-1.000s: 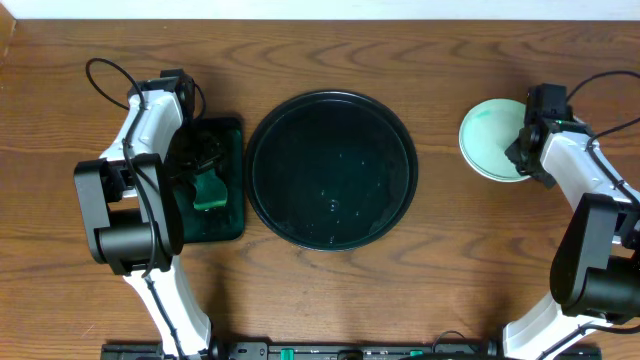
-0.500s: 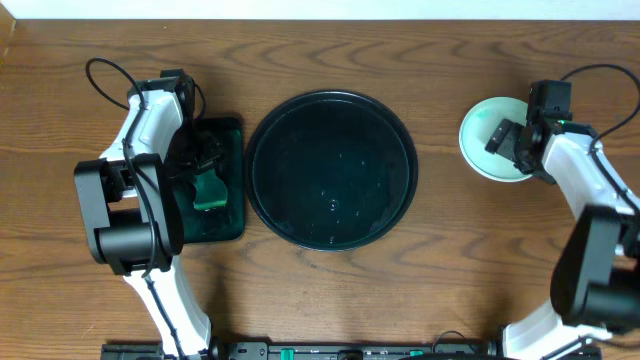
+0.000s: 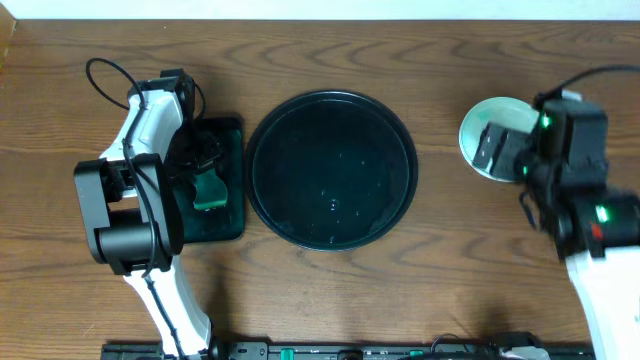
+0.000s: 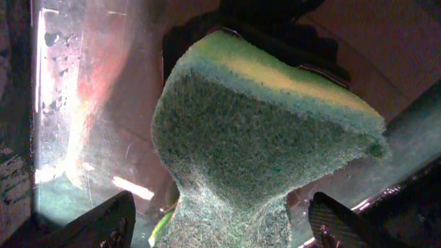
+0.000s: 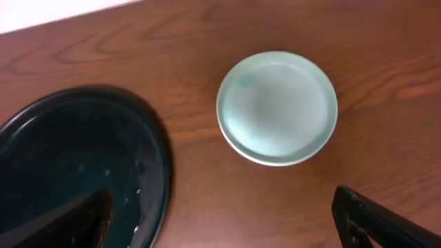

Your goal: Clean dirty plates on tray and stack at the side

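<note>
The plates [image 5: 277, 107] lie stacked on the bare wood at the right, a clean pale turquoise one on top with another rim showing under it. In the overhead view the plates [image 3: 478, 128] are partly hidden by my right gripper [image 3: 497, 150]. It hangs high above them, and my right gripper [image 5: 220, 231] is open with nothing in it. The round black tray [image 3: 332, 170] holds no plates; its right part is the black tray [image 5: 76, 151] at the left of the right wrist view. My left gripper [image 4: 220, 227] stands open around a green sponge [image 4: 262, 151], its fingers [image 4: 103, 224] apart from it.
The sponge [image 3: 208, 190] sits in a rectangular dark green tray [image 3: 225, 215] left of the black tray, under my left arm. Water drops glint on the black tray. A pale wall runs along the table's far edge.
My right gripper has opened, let go of the plates and risen away from them toward the camera. The left arm and sponge have not moved.
</note>
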Robot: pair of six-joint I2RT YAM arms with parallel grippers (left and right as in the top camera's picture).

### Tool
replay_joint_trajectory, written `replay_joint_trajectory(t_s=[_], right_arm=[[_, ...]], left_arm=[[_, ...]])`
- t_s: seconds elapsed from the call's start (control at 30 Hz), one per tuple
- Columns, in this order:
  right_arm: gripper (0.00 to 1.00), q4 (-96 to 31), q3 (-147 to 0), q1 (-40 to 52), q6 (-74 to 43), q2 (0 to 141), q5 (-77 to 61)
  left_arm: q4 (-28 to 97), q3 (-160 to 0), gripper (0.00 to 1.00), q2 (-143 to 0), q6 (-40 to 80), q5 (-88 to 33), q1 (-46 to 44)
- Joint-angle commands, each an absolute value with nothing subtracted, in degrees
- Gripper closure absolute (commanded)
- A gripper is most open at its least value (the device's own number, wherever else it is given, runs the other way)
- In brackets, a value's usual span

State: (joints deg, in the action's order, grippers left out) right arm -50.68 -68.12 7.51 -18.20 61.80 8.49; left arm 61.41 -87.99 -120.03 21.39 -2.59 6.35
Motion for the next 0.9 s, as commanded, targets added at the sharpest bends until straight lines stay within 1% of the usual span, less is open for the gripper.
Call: replay_joint_trajectory(t_s=[0.0, 0.13, 0.23, 0.4, 0.87], right_arm=[[0.01, -53.12, -68.36, 9.89, -17.69, 56.53, 13.98], [0.01, -57.56, -68.36, 10.17, -22.87, 51.16, 18.92], [0.01, -59.59, -68.36, 10.17, -24.75, 48.4, 18.83], [0.01, -61.36, -68.36, 10.17, -24.77, 46.28, 18.57], [0.01, -60.66, -68.36, 10.17, -24.82, 46.02, 16.69]], left_arm=[[61.54, -88.36, 0.2, -119.9, 21.69, -1.67, 6.74], [61.54, -88.36, 0.2, -119.9, 21.69, -1.65, 6.74], [61.54, -88.36, 0.2, -119.9, 21.69, -1.67, 6.74], [61.54, -88.36, 0.19, -119.9, 21.69, -1.65, 6.74], [61.54, -88.36, 0.2, -119.9, 21.69, -1.65, 6.74]])
